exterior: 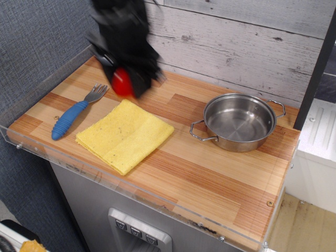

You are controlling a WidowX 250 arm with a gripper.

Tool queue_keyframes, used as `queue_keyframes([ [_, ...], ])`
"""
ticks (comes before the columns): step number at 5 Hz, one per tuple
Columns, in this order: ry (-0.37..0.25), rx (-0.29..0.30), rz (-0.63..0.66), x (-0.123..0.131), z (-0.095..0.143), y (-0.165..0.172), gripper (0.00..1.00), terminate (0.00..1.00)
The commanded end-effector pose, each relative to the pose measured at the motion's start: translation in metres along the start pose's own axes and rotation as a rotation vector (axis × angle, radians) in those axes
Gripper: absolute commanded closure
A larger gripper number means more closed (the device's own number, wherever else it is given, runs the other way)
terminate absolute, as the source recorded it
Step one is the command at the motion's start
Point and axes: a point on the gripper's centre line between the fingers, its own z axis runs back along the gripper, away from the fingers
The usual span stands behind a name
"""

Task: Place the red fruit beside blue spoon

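Note:
My gripper (125, 84) is blurred by motion at the back left and is shut on the red fruit (122, 83), held above the counter just beyond the far corner of the yellow cloth (125, 135). The blue spoon (77, 113), with a thick ribbed blue handle and a grey pronged head, lies on the wooden counter to the left of the cloth. The fruit hangs a little to the right of the spoon's pronged head.
A steel pot (240, 122) with two handles stands at the right of the counter. A clear plastic rim (47, 84) runs along the left and front edges. A wooden plank wall stands behind.

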Motion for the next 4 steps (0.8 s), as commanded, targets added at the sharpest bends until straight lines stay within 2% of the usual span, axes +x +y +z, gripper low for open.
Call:
queue_keyframes([
  [1, 0.036, 0.029, 0.115, 0.027, -0.042, 0.106, 1.0, 0.0],
  [2, 0.082, -0.017, 0.118, 0.031, -0.081, 0.107, 1.0, 0.0],
  [3, 0.11, -0.026, 0.084, 0.036, -0.1, 0.091, 1.0, 0.0],
  [4, 0.105, -0.018, 0.059, 0.047, -0.102, 0.084, 1.0, 0.0],
])
